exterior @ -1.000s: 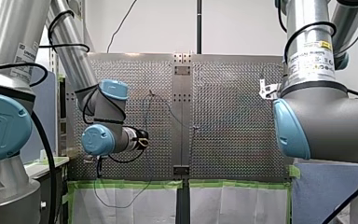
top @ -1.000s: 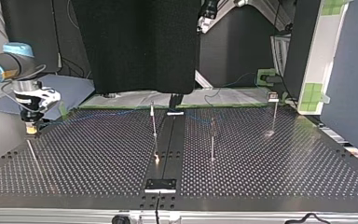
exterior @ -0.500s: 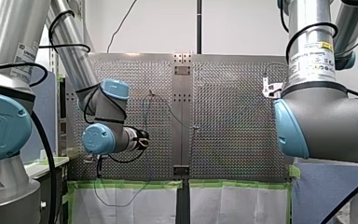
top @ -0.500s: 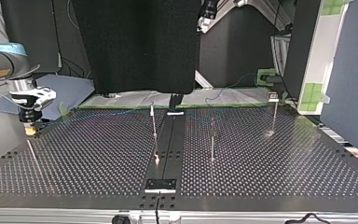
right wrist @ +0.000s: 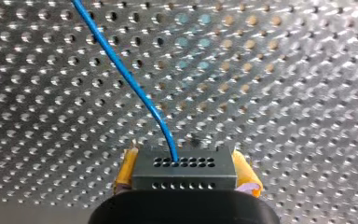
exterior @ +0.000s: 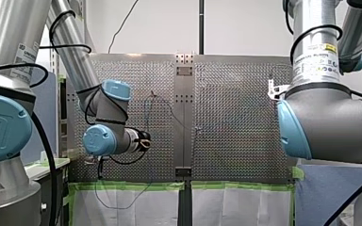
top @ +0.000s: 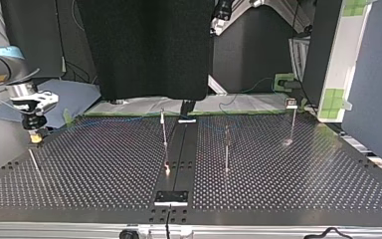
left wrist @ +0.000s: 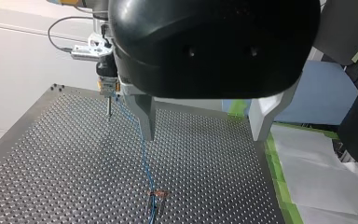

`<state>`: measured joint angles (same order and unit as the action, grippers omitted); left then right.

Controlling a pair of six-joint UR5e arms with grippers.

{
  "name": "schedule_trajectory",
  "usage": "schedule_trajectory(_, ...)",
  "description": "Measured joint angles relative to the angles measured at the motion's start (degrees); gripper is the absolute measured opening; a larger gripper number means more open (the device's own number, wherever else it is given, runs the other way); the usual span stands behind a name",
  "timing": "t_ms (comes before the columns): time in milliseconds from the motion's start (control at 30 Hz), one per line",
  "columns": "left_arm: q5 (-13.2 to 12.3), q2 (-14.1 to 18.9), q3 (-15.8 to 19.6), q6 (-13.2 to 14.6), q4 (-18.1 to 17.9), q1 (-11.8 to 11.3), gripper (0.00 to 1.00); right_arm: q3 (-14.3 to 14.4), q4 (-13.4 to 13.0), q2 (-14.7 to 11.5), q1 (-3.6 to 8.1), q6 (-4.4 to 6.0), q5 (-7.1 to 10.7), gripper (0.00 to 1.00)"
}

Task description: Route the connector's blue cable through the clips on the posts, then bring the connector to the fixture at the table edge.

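My right gripper [top: 36, 138] clamps the dark connector [right wrist: 183, 173], half hidden between yellow pads [right wrist: 245, 176], above the perforated table [top: 288, 184] at the top view's left, its blue cable [right wrist: 135, 88] running out of frame; my left gripper [left wrist: 200, 123] hangs wide open, empty.

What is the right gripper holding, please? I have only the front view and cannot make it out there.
Observer: The right wrist view shows the right gripper shut on a dark connector, between its yellow pads.
Operator: Thank you. Where does the cable leave it?
Observer: The blue cable leaves the connector's face pointing away from the gripper, over the perforated table.
Operator: And the left gripper?
Observer: The left wrist view shows the left gripper open, nothing between its fingers.
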<state>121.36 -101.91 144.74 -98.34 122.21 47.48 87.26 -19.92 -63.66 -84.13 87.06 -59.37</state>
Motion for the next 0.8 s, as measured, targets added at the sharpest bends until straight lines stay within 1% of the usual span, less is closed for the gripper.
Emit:
schedule_trajectory(100, 0.1, 0.0, 0.0, 0.0, 0.0, 0.0, 0.99, -0.3, 0.3, 0.6, 0.15, -0.5, 0.16, 0.0)
schedule_trajectory(200, 0.1, 0.0, 0.0, 0.0, 0.0, 0.0, 0.99, -0.6, 0.4, 0.9, 0.21, -0.61, 0.19, 0.0)
schedule_trajectory(467, 0.1, 0.0, 0.0, -0.1, 0.1, -0.3, 0.99, -1.4, 0.2, 0.9, 0.35, -0.43, 0.21, 0.0)
schedule_trajectory(567, 0.1, 0.0, 0.0, -0.1, 0.1, -0.3, 0.99, -1.8, 0.2, 0.9, 0.41, -0.15, 0.2, 0.0)
schedule_trajectory(800, 0.1, -0.1, 0.0, -0.1, 0.1, -0.4, 0.99, -2.1, 0.1, 1.0, 0.95, 0.28, 0.12, 0.0)
